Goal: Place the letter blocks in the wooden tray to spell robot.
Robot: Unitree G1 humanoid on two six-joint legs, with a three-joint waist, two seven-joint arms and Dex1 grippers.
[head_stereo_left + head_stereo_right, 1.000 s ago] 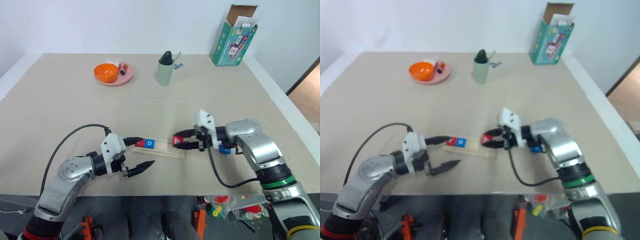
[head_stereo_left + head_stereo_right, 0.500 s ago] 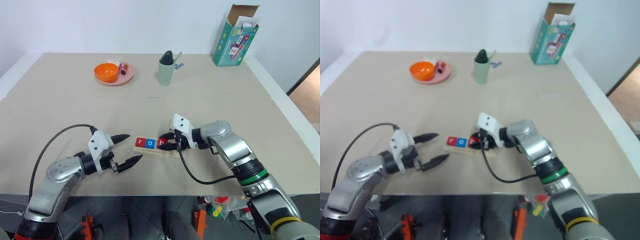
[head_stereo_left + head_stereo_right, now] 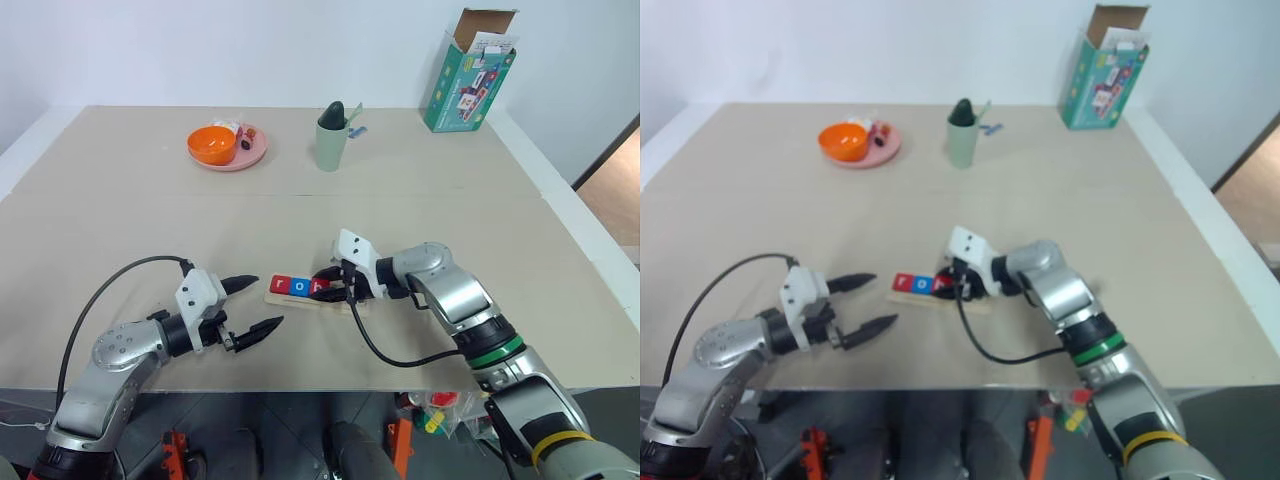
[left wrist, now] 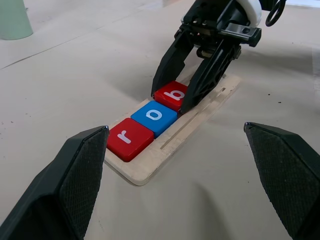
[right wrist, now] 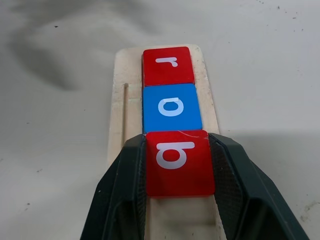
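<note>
Tiles so far: three letter blocks sit in the wooden tray [image 4: 176, 134], which lies on the beige surface [image 3: 420, 210] near its front edge, between the two arms. From the head views we read a red, blue, red run of colour, and the letters r and o on the first two tiles. The left wrist view lets us read the letters: red r block [image 4: 129, 138] at the tray end nearer the left arm, blue o block [image 4: 155, 115] touching it, red b block [image 4: 172, 94] touching that.

The right gripper [image 3: 334, 284] reaches in from the tray's other end, its jaws partly closed, one on each side edge of the b block. The right wrist view confirms this: both fingers [image 5: 125, 190] press flat against the tile's sides, and the b sits in line with the o [image 5: 171, 107] and r [image 5: 168, 65]. We cannot tell from it whether the tile is fully seated in the groove; in the left wrist view it looks level with its neighbours.

The left gripper [image 3: 252, 306] hovers beside the tray's r end, jaws spread wide and holding nothing, apart from tray and tiles.

The head views show the far side of the surface: a pink plate [image 3: 252, 154] with an orange bowl [image 3: 211, 144], a pale green cup [image 3: 331, 146], and a teal carton [image 3: 469, 78] at the far right corner.
</note>
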